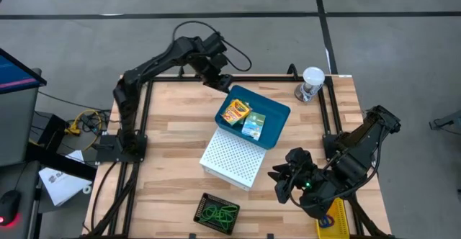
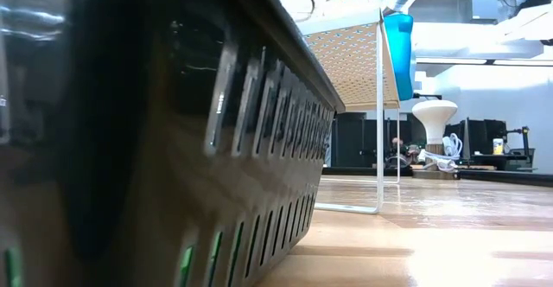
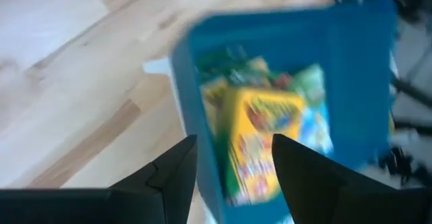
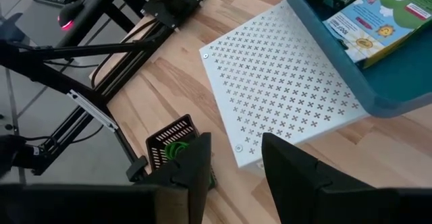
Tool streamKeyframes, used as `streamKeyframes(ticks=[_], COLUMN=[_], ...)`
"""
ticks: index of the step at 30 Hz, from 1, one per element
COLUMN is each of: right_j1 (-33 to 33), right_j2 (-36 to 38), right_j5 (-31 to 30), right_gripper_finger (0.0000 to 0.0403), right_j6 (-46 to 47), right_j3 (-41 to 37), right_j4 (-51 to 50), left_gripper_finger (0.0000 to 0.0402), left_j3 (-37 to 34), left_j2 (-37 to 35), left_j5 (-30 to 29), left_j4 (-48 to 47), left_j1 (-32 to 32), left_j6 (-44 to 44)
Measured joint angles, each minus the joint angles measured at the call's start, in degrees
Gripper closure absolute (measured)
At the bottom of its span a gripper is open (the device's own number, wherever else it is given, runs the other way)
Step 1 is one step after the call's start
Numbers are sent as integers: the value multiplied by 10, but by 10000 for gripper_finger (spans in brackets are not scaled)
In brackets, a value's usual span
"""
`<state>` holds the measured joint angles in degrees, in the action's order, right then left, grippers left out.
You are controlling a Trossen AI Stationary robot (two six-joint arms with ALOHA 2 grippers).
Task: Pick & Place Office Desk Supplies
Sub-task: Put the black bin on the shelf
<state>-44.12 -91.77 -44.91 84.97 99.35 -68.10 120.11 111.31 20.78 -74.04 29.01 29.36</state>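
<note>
The left gripper (image 3: 233, 166), fingers parted and empty, hovers over the crayon box (image 3: 260, 140): light, stiff card, best gripped across its narrow sides.

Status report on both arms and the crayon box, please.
Left end effector open above the blue plastic bin. Yellow-orange crayon box inside, released. Right end effector open, waiting beside the white perforated box.

A yellow-orange crayon box (image 1: 234, 112) lies flat beside a small green card box (image 1: 253, 126), both just right of the frame's centre. Green rubber-band loops (image 1: 219, 212) sit tangled at the bottom centre.
</note>
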Motion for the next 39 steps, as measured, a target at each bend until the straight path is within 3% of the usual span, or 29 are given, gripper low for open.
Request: streamKeyframes(ticks=[9,15,22,25,30,35,39], right_j1=[-1,-1,-2,-2,-2,-2,-2], right_j2=[0,0,0,0,-1,-4,-4], right_j5=[0,0,-1,-2,-3,-21,-23], right_gripper_finger=[273,273,273,273,273,273,273], right_j6=[1,1,1,1,1,1,12], right_j3=[0,0,0,0,0,0,0], right_j4=[10,14,34,42,54,76,75], left_gripper_finger=[230,238,236,235,235,236,239], left_j3=[0,-66,-238,-329,-470,-596,-658], left_j2=[-115,-237,-361,-392,-407,-371,-323], left_j5=[-18,-36,-105,-133,-239,-318,-333], left_j4=[-165,-141,-97,-24,136,282,384], left_j1=[-60,-178,-399,-511,-673,-751,-756], left_j6=[-175,-161,89,248,474,648,700])
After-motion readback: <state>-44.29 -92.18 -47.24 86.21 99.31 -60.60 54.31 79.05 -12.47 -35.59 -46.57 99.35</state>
